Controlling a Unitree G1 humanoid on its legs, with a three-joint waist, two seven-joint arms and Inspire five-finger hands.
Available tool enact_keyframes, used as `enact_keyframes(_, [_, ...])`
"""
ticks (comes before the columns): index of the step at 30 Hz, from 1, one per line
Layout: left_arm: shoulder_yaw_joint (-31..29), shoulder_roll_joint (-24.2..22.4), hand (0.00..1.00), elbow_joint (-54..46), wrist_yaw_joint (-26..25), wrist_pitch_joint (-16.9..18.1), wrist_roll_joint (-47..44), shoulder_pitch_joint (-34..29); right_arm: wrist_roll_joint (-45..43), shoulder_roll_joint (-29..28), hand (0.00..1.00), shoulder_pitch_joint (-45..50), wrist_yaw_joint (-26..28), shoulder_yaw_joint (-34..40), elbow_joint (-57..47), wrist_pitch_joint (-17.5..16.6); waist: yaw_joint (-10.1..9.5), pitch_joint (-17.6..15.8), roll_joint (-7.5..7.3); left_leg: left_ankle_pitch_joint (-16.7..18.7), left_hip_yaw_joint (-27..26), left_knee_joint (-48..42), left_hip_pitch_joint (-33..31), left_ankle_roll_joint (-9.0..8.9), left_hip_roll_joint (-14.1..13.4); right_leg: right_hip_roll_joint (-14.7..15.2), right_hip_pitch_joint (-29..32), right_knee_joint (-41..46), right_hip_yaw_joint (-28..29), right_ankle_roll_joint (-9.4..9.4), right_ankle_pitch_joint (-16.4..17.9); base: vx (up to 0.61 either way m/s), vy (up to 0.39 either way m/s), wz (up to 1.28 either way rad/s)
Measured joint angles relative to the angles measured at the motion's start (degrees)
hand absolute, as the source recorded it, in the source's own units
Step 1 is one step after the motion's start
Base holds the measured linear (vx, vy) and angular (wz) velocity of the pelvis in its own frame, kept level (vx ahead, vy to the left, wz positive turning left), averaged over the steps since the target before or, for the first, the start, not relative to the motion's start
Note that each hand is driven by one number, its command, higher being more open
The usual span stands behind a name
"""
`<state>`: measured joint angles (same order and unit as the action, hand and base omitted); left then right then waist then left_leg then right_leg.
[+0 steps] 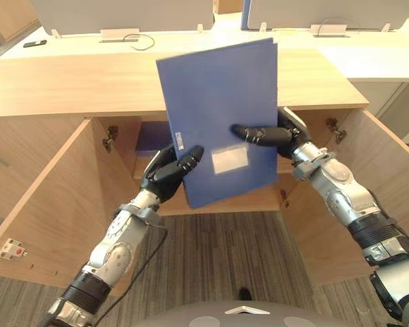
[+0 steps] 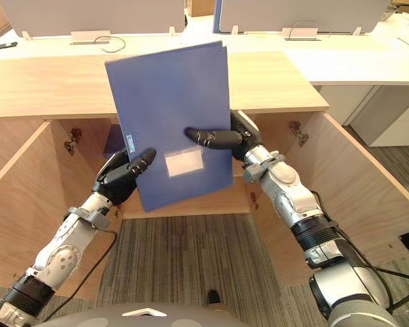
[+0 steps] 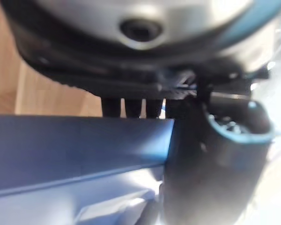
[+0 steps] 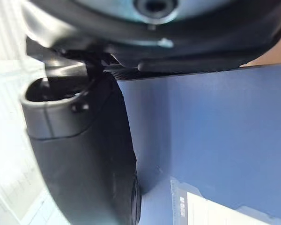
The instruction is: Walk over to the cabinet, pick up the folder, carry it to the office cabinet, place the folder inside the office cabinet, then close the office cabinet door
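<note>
My left hand (image 1: pixel 161 176) pinches the folder (image 1: pixel 218 95) by its edge while my right hand closes on it, holding it upright for the open cabinet (image 1: pixel 68 85) beyond them.

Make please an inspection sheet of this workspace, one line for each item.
Surface: wooden cabinet top, behind the folder's upper part.
Job's things: blue folder held upright, slightly tilted, before the office cabinet; left door and right door stand open.
Clutter: blue item on the shelf inside.
Hands: left hand pinches the folder, right hand is closing on it, each thumb on its front.
Cables: black cable on the white desk behind.
Surroundings: striped carpet; desk divider.
</note>
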<state>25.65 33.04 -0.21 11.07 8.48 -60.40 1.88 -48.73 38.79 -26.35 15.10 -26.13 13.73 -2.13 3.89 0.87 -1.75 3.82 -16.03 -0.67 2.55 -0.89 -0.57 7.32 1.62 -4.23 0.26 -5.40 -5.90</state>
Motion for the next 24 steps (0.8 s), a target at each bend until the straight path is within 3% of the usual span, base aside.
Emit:
enact_keyframes(5, [6.93,8.09,1.0,3.79,3.58,-3.78,-2.4,0.06,-4.62,4.4,0.0,2.91,2.52,-7.56,-0.13,1.99,-0.44,0.19,-0.88,0.83,0.33,-1.28,-0.03,-0.43,-0.53,-0.29,-0.81,-0.17,-0.37,0.14,-0.1,-0.02,-0.035,0.03])
enact_keyframes(9, [17.09,15.58,1.0,4.56,11.36,-7.95,-1.93,-0.24,-5.54,9.42,0.0,3.47,4.56,-15.18,-1.67,3.07,-0.56,0.38,-1.45,1.05,0.41,-1.31,0.18,-0.49,-0.68,-0.32,-1.14,-0.17,-0.49,0.19,-0.15,-0.01,-0.006,0.01])
enact_keyframes(11, [20.35,17.14,1.0,4.5,14.43,-8.9,0.73,-0.83,-5.41,11.76,0.0,5.08,6.16,-16.68,-3.73,3.26,-0.73,0.37,-1.49,1.19,0.48,-1.29,0.57,-0.57,-0.84,-0.29,-1.55,-0.18,-0.57,0.2,-0.15,0.0,0.0,0.0])
enact_keyframes(15, [21.85,17.9,1.0,5.04,19.09,-8.55,18.11,-4.64,-3.02,11.89,0.0,11.57,9.04,-17.36,-6.04,4.01,-0.8,0.52,-1.76,1.41,0.69,-1.05,1.42,-0.82,-1.19,-0.49,-2.38,-0.19,-0.82,0.22,-0.13,-0.02,-0.016,0.01])
enact_keyframes(18, [19.29,11.98,1.0,12.5,19.87,-5.91,27.26,-5.09,1.11,10.18,0.0,13.1,9.15,-16.11,-4.97,3.89,-0.74,0.53,-1.74,1.26,0.77,-0.35,0.79,-0.69,-0.66,-0.4,-1.63,-0.19,-0.85,0.55,0.08,-0.08,-0.043,0.01])
enact_keyframes(20, [15.47,3.43,1.0,24.15,19.13,-5.48,34.43,-5.08,6.74,7.31,0.0,13.43,10.75,-14.91,-1.83,3.71,-0.73,0.56,-1.85,0.1,0.94,0.96,1.34,-0.49,-0.2,-0.26,-1.52,-0.18,-1.38,1.22,0.63,-0.07,-0.053,0.03])
enact_keyframes(22, [10.62,-5.89,1.0,35.28,16.3,-5.48,40.97,-5.12,14.85,0.6,0.0,14.43,10.79,-12.2,6.06,3.85,-1.03,0.43,-2.03,-0.95,1.36,2.07,1.77,-0.49,-0.03,-0.37,-1.59,-0.18,-2.01,1.25,0.67,-0.03,-0.051,0.08])
enact_keyframes(23, [8.59,-8.34,1.0,38.38,15.63,-5.45,42.72,-5.22,16.7,-1.22,0.0,14.44,10.71,-11.49,8.75,4.1,-1.07,0.34,-2.07,-1.09,1.53,2.15,1.73,-0.49,-0.01,-0.35,-1.59,-0.18,-2.23,1.25,0.72,-0.05,-0.047,0.1])
enact_keyframes(24, [3.5,-13.06,1.0,44.18,13.62,-5.28,47.03,-5.67,20.05,-4.52,0.0,14.59,9.85,-9.62,13.9,4.64,-1.47,-0.03,-2.16,-1.33,1.72,2.47,1.72,-0.46,0.01,-0.28,-1.58,-0.14,-2.6,1.25,1.0,-0.04,-0.041,0.09])
